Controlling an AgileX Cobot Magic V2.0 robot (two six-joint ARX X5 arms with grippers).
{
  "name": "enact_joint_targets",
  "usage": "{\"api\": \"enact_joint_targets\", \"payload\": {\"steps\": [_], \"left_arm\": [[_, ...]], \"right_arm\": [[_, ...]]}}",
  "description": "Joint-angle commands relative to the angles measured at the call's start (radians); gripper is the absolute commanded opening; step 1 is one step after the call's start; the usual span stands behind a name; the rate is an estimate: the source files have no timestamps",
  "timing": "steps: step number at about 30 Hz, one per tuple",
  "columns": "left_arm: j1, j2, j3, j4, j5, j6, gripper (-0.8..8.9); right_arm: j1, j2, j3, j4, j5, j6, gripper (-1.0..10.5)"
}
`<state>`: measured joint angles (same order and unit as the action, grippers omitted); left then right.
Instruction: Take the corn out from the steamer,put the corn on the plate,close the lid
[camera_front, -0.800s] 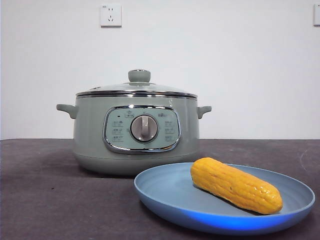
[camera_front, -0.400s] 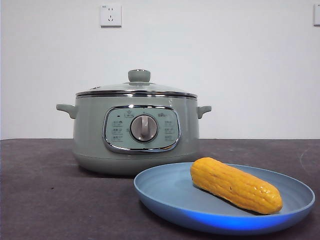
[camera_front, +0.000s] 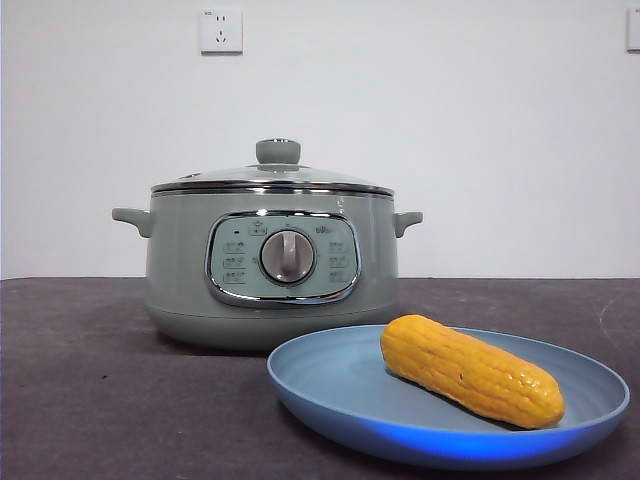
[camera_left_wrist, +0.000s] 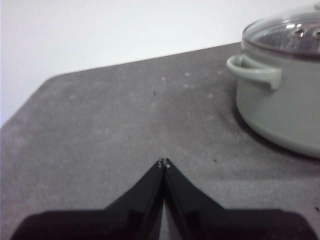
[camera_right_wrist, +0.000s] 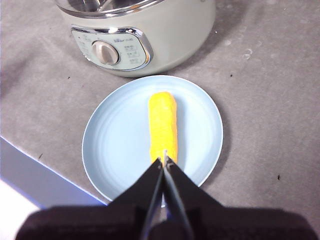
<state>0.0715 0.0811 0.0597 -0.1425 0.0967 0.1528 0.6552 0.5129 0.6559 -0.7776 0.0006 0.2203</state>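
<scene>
Corn (camera_front: 471, 371) lies unmoved on your blue plate (camera_front: 330, 395); lid (camera_front: 272, 177) remains seated on steamer (camera_front: 180, 280). Left hand (camera_left_wrist: 164, 162) and right hand (camera_right_wrist: 163, 160), both pressed together, hold nothing: task looks complete.

A staged test bench in a lab or plain room, not a real kitchen: a bare white wall (camera_front: 480, 130) with a wall socket (camera_front: 221, 30) at the upper left, and a desk (camera_front: 90, 380) under dark grey felt-like cloth
</scene>
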Motion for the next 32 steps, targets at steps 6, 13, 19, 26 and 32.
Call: {"api": "enact_joint_targets", "payload": {"steps": [6,13,19,26,32], "left_arm": [[0.003,-0.079,-0.048,-0.032,-0.034,-0.056,-0.04],[0.003,-0.079,-0.048,-0.063,-0.043,-0.069,-0.04],[0.003,-0.079,-0.048,-0.061,-0.042,-0.079,-0.04],[0.003,-0.079,-0.048,-0.06,-0.042,-0.079,-0.04],[0.003,-0.079,-0.048,-0.061,-0.042,-0.079,-0.04]], "right_arm": [[0.003,-0.002,-0.007,0.005,0.002,0.0,0.0],[0.003,-0.002,-0.007,0.005,0.002,0.0,0.0],[0.003,-0.002,-0.007,0.005,0.002,0.0,0.0],[0.003,-0.002,-0.007,0.005,0.003,0.0,0.0],[0.003,-0.002,-0.007,0.005,0.003,0.0,0.0]]}}
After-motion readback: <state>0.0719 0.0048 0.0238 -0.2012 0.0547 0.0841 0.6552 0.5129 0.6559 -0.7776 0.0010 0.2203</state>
